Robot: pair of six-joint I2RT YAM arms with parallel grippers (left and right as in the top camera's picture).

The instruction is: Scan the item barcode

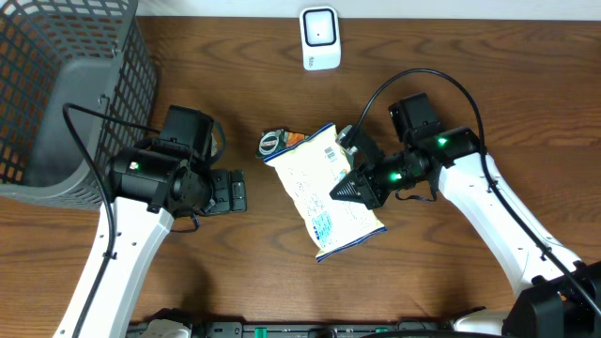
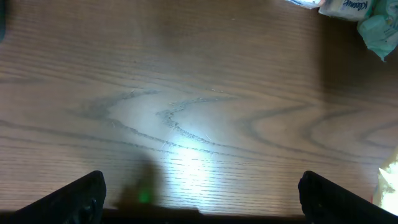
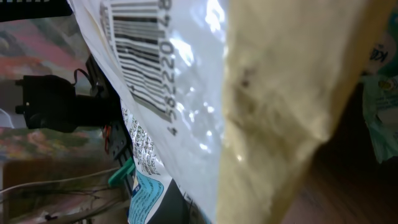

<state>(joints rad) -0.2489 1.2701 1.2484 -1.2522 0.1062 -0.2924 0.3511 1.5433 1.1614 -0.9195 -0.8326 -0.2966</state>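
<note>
Overhead, the wooden table (image 1: 282, 282) fills the view, with a grey mesh basket (image 1: 66, 94) at its ten o'clock corner. The left arm (image 1: 122, 253) comes up from seven o'clock and the right arm (image 1: 498, 225) from four o'clock. At the centre lies the task's item, a white and blue snack bag (image 1: 315, 183), its long side running from about eleven to five o'clock. The right gripper (image 1: 340, 194) is clenched on the bag's three o'clock edge; whether the bag is lifted clear of the wood I cannot tell. The left gripper (image 1: 230, 192) sits just off the bag's nine o'clock side, apart from it, released, with its jaws spread wide over bare wood; in the left wrist view its dark fingertips (image 2: 81, 199) stand at the two lower corners. A white scanner (image 1: 320, 38) stands at twelve o'clock on the table, well apart from the bag. A small tissue pack (image 1: 273, 143) lies against the bag's eleven o'clock corner. In the right wrist view the bag's barcode (image 3: 140, 56) shows at eleven o'clock, printed on glossy film.
</note>
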